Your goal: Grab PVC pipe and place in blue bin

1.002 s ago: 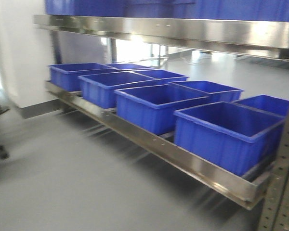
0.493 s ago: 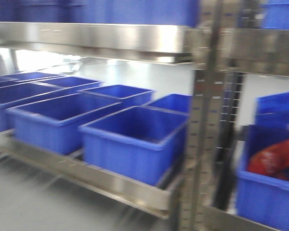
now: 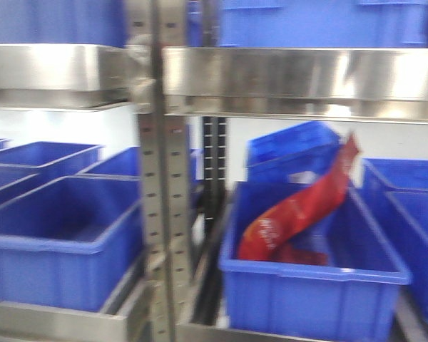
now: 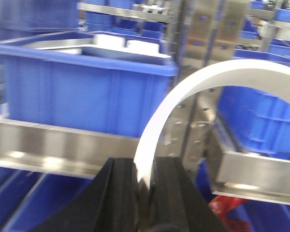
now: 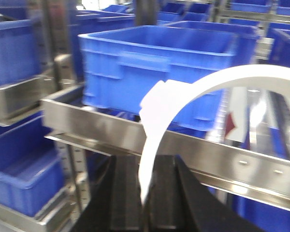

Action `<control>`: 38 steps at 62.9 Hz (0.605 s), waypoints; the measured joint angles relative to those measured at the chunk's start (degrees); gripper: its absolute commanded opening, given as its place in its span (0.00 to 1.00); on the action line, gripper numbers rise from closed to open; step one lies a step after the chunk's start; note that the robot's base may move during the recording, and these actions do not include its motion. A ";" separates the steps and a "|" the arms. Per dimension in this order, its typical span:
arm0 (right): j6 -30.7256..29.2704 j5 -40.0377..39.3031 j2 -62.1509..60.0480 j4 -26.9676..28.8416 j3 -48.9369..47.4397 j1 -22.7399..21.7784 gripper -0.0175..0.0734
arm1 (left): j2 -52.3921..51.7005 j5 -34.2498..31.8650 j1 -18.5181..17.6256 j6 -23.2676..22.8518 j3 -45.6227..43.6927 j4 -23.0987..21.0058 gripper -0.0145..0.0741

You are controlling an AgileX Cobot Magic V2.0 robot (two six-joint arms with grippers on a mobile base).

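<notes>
Motion blur throughout; can't tell if PVC pipe is in shot.
Left fingers (image 4: pixel 120 193) nip 1 white curved plastic strip (image 4: pixel 183 92), right fingers (image 5: pixel 125 193) another strip (image 5: pixel 222 79); both run off-frame at 3 o'clock. 1 red bag (image 3: pixel 299 210) in blue plastic bin (image 3: pixel 314 272).

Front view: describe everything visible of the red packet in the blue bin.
The long red glossy packet, plastic by its look, leans diagonally in the open blue plastic bin right of the perforated steel upright. Its lower end sits near the bin's front left; its upper end pokes above the rim toward the back right. Pale print on it is too blurred to read.
</notes>
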 measured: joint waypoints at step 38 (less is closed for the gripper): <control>0.08 0.00 0.00 0.00 0.00 0.00 0.01 | 0.00 0.00 0.00 0.00 0.00 0.00 0.04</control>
